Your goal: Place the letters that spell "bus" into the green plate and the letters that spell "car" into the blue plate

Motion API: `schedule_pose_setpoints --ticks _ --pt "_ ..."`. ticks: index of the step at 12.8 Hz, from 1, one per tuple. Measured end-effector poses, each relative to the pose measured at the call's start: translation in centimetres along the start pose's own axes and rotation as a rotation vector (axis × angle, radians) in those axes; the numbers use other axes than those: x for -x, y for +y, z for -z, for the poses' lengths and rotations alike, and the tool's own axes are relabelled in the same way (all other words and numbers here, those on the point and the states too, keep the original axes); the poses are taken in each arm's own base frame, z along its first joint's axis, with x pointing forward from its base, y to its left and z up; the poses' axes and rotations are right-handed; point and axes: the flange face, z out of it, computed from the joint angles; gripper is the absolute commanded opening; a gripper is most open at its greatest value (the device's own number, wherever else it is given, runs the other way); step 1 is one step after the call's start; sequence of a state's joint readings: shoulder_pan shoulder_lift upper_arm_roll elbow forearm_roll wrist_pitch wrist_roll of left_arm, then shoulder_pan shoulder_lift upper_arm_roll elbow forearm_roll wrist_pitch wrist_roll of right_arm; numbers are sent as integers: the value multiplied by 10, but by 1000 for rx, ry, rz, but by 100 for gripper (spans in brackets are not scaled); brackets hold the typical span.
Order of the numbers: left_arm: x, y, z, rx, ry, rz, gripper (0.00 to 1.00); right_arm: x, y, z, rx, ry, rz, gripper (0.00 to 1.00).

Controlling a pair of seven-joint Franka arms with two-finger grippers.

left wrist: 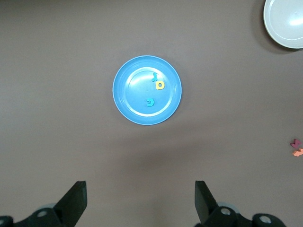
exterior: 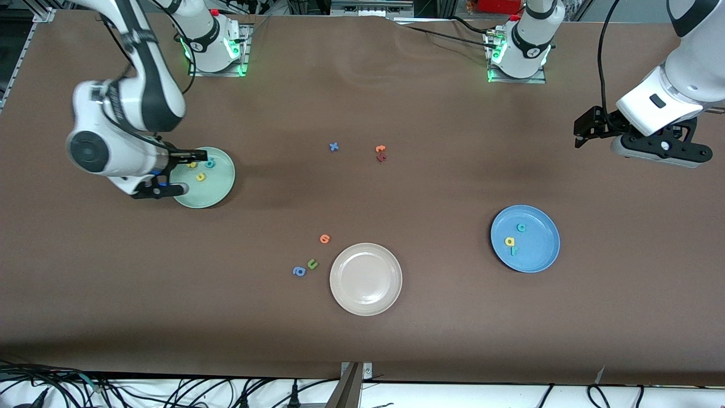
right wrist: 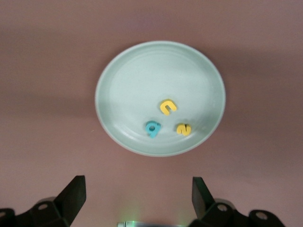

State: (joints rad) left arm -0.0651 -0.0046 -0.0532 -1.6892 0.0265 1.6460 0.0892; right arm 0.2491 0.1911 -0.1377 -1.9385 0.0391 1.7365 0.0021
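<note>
now, the two arms took up the most room in the front view: the right arm in the upper left of the frame, the left arm at the upper right edge, waiting. next in size came the plates. the green plate (exterior: pixel 218 187) sat at mid-left, the blue plate (exterior: pixel 538 249) at lower right, and a beige plate (exterior: pixel 366 279) low in the centre, bare.

the right gripper (exterior: pixel 173 173) hung over the green plate's rim on the side toward the right arm's end of the table, fingers (right wrist: pixel 75 194) spread wide and holding nothing. in the right wrist view the plate lay straight out ahead of those open fingers, with the teal b (right wrist: pixel 153 127), yellow u (right wrist: pixel 168 107) and yellow s (right wrist: pixel 183 129) lying apart inside it. so "bus" looked complete, and the next move likely called for nothing but a clean lift up and back to the left of the frame, away from the plate, the letters lying clear of the fingers.

the left gripper (exterior: pixel 660 148) hovered over bare table at the upper right of the frame, fingers (left wrist: pixel 75 201) likewise wide apart and empty. the blue plate held the teal c (exterior: pixel 521 228), yellow a (exterior: pixel 510 242) and thin teal r (exterior: pixel 514 250), the a and r just beside each other, so "car" appeared done too.

smallest of all, leftover letters stayed on the cloth: a blue a (exterior: pixel 298 271), green u (exterior: pixel 312 263), an orange letter (exterior: pixel 324 238), and three more above centre frame.
</note>
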Motion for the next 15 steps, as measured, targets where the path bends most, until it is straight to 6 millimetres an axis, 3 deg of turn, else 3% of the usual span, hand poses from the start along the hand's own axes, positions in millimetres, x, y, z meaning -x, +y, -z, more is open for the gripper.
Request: schedule_pose_setpoints --ticks 2,5,8,15 --pt "-2 -2 -5 1 -7 2 100 8 -2 63 -2 20 6 99" --pt "-5 -4 -10 3 -15 6 100 16 -5 114 -3 66 11 99" --pt "-6 -5 -11 3 -17 7 100 18 -6 132 -3 99 13 99" --pt "-6 -3 -4 1 -3 5 100 19 -6 139 -3 114 13 99"
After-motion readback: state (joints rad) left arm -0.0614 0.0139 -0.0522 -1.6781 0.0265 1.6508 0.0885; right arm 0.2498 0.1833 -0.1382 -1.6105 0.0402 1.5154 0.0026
